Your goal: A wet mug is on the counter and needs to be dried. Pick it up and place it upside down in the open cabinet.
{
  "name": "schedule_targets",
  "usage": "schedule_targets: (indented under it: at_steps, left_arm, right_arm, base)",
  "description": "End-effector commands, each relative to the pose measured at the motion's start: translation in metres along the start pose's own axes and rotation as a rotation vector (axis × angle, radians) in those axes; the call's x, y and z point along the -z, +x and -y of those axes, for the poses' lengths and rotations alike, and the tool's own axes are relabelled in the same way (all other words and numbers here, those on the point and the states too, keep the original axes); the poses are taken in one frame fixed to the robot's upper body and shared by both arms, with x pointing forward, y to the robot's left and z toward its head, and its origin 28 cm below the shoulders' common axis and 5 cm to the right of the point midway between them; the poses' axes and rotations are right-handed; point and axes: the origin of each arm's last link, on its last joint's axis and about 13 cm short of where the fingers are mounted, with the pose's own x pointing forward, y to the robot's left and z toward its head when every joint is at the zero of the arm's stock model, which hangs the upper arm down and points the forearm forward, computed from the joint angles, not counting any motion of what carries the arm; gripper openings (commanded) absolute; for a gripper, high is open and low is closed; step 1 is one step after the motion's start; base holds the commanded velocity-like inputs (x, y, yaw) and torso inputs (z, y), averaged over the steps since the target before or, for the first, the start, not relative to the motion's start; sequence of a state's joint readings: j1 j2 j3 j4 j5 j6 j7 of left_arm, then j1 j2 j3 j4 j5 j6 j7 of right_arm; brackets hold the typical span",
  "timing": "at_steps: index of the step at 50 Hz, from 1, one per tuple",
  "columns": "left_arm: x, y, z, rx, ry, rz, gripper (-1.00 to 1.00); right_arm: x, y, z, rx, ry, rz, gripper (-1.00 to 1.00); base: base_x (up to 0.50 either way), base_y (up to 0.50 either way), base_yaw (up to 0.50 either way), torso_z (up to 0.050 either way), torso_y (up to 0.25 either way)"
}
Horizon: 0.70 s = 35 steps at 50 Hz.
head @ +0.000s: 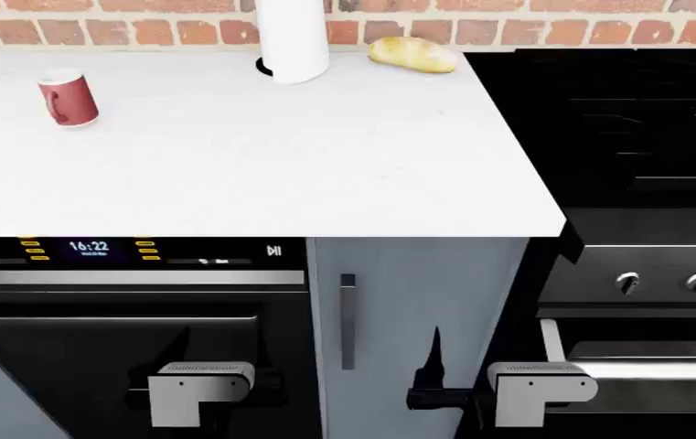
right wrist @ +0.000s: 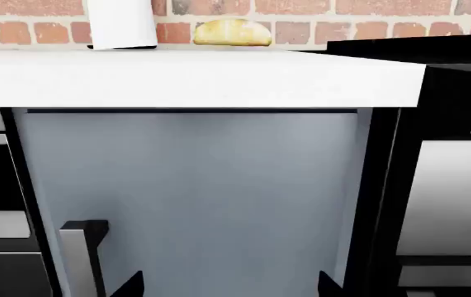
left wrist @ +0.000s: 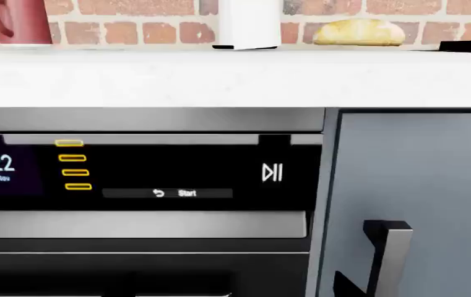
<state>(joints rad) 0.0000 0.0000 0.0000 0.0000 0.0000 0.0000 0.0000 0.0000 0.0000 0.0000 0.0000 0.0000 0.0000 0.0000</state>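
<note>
L+R jaws low, below counter (head: 262, 155) edge | mug (head: 69, 98) upright, untouched

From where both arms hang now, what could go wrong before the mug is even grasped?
1. Both arms sit low, below the counter edge, facing the appliance fronts. Raising the left end effector straight up may clip that overhang.
2. The mug stands about midway back on the counter, a long reach; a stretched approach could tip it.
3. The paper-towel roll and bread stand along the back edge, where a wide swing by the right end effector could knock them.
</note>
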Motion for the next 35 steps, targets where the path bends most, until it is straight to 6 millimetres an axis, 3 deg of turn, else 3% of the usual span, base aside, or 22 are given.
schedule_targets:
  at_steps: [1, 14, 35]
  left_arm:
    - [-0.002, 0.0, 0.0, 0.003, -0.01, -0.006, 1.0]
    - [-0.066, 0.002, 0.002, 0.049, -0.014, 0.143, 1.0]
    - [-0.145, 0.008, -0.01, 0.023, 0.034, 0.337, 1.0]
  right_arm:
    - [-0.002, 0.0, -0.001, 0.005, -0.009, 0.002, 1.0]
    - [-0.065, 0.002, 0.0, 0.005, -0.105, 0.156, 1.0]
    - [-0.133, 0.0, 0.006, 0.015, -0.143, 0.359, 1.0]
  base:
    - [0.0, 0.0, 0.0, 0.0, 0.0]
    - [0.0, 0.0, 0.0, 0.0, 0.0]
    - [0.0, 0.0, 0.0, 0.0, 0.0]
